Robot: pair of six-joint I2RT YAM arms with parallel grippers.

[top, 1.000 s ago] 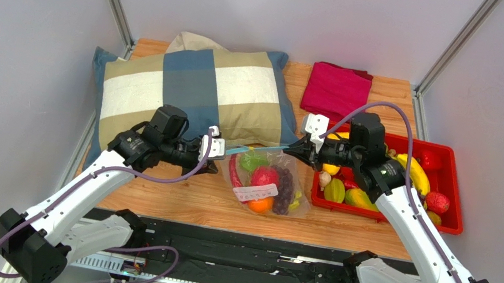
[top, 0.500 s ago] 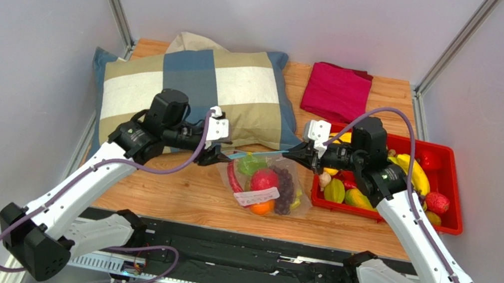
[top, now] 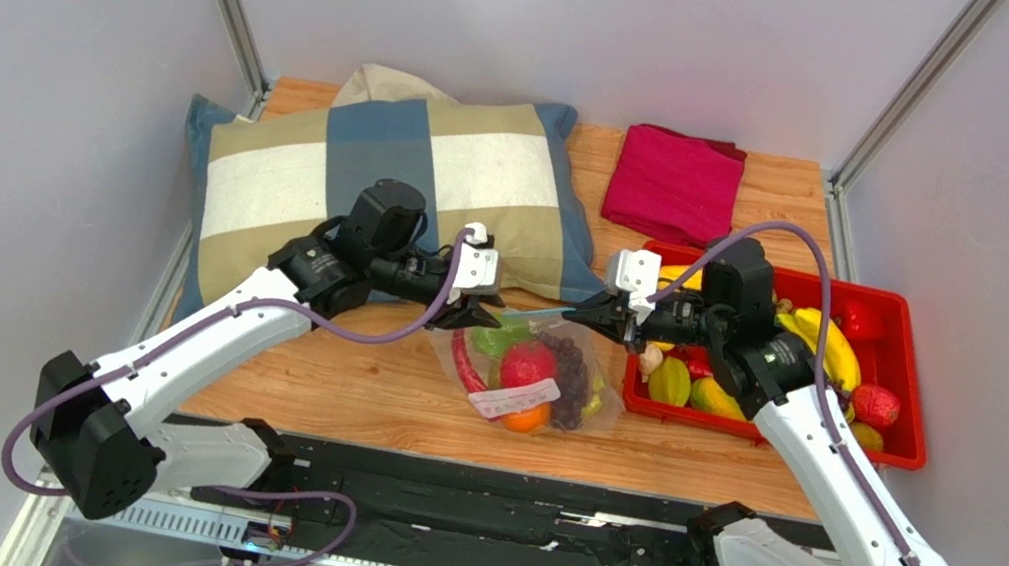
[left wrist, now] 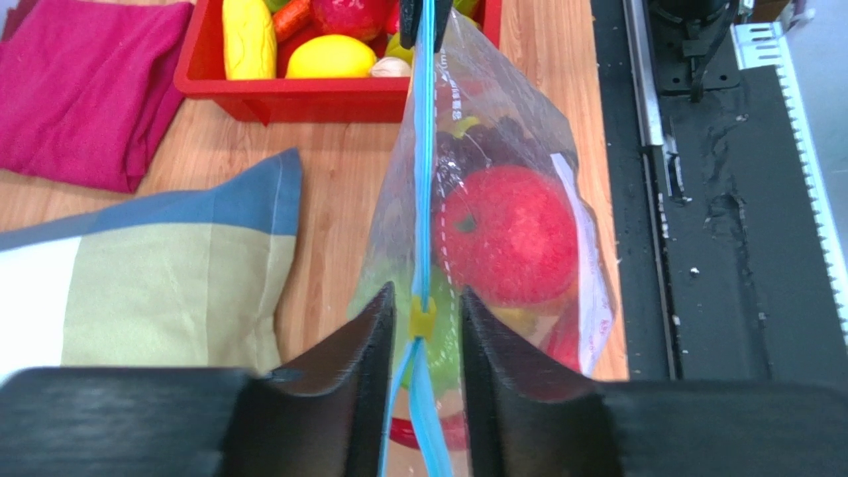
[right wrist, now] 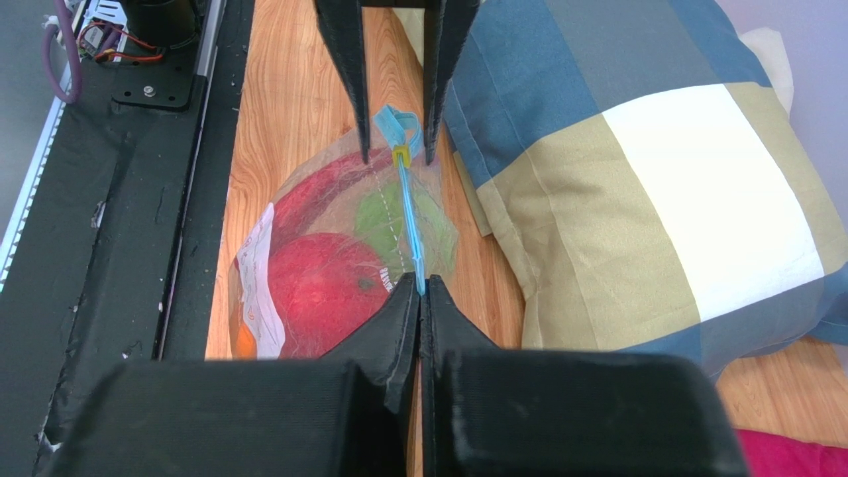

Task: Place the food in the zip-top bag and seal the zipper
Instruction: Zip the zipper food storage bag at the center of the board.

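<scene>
Pillow (top: 390, 182) lies just beside my left gripper (left wrist: 425, 303), and the red tray (top: 900, 455) sits just behind my right gripper (right wrist: 420, 286). Between the two stretches the zip-top bag (top: 535, 372), with food (left wrist: 508, 234) inside. My right jaws are pinched tight on one end of the zipper (left wrist: 425, 149). My left jaws stand partly apart, straddling its yellow slider (left wrist: 423, 318).
</scene>
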